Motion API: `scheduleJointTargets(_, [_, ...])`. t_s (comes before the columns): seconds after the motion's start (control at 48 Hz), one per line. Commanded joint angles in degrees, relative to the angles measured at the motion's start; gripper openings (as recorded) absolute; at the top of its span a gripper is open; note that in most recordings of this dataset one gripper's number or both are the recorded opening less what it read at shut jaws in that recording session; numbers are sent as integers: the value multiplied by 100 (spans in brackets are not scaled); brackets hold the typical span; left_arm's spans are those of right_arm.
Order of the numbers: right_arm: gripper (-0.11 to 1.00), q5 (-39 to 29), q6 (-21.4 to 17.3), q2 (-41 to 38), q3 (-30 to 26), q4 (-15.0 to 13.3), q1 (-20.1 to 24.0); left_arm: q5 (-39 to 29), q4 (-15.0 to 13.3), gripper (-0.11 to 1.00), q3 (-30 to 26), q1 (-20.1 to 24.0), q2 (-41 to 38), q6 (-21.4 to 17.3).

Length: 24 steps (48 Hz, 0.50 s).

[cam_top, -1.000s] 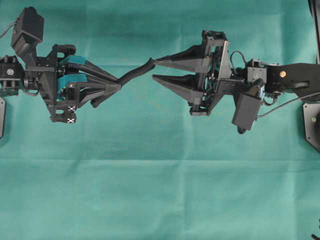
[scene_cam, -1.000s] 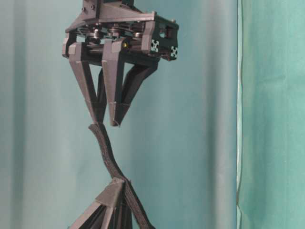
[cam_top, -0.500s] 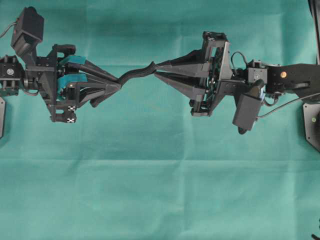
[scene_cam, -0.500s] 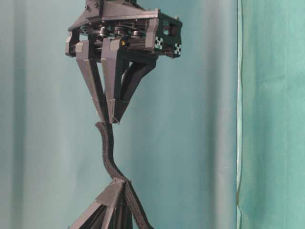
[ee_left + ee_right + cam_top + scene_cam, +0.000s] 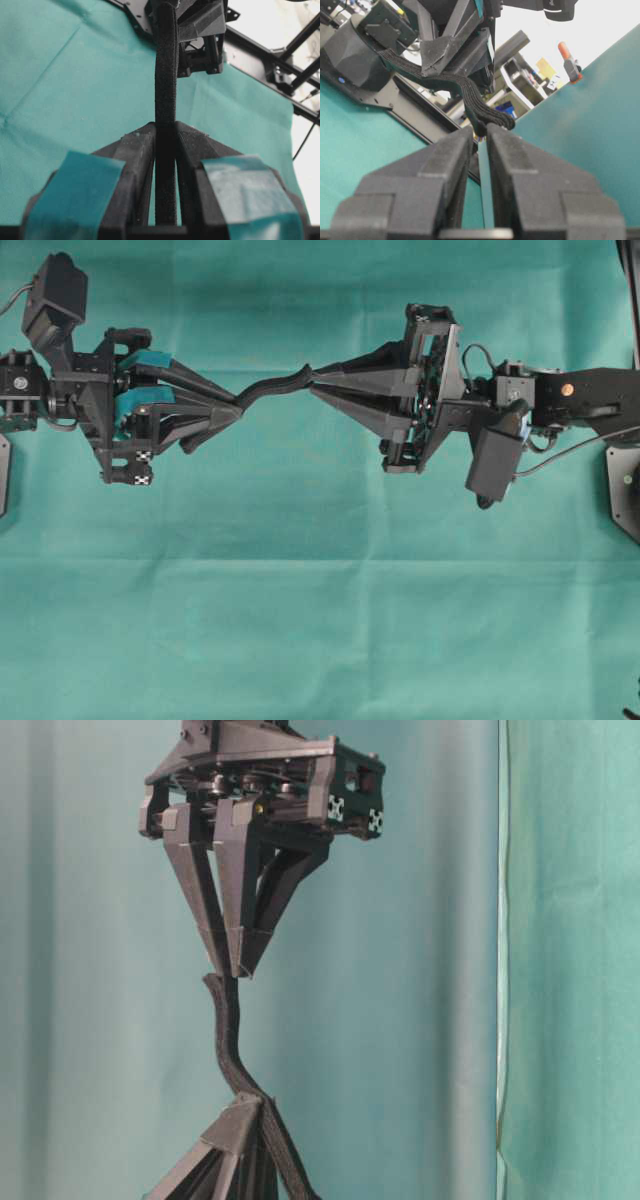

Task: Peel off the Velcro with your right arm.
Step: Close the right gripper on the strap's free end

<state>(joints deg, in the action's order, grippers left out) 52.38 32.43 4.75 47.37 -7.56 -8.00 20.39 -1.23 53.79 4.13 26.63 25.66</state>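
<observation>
You had the Velcro strung in the air between the two grippers, clear of the green cloth below.

Left gripper, the one with teal parts: jaws were closed on the strap. From the left wrist camera, the strap ran straight down the slot between the two fingers and out past their tips toward the other arm. A short loose end hung back beside that gripper, below its lower finger in the overhead view.

Right gripper, all black: your jaws were drawn together, tips nearly meeting. The rounded free end of the strap sat right at the tips. From the right wrist camera a thin sliver of green showed along the gap behind the tips, so you had nothing deeper between the jaws. Whether the tips actually pinched the strap end, or only touched it, I could not tell. From table level, the end met the tips slightly to one side of them.

Between the two sets of jaws the strap was not taut: it made a shallow S-bend. No separation of the two layers was visible along that span.
</observation>
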Motion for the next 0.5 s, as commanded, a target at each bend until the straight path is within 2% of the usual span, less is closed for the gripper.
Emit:
scheduleJointTargets(0.0, [-6,53,-9,44,-70,-9,44,53,-9,10,-70,35,62,0])
scheduleJointTargets(0.479, [-9,35,-9,-70,-149,-9,44,53,-9,10,-53,35,62,0])
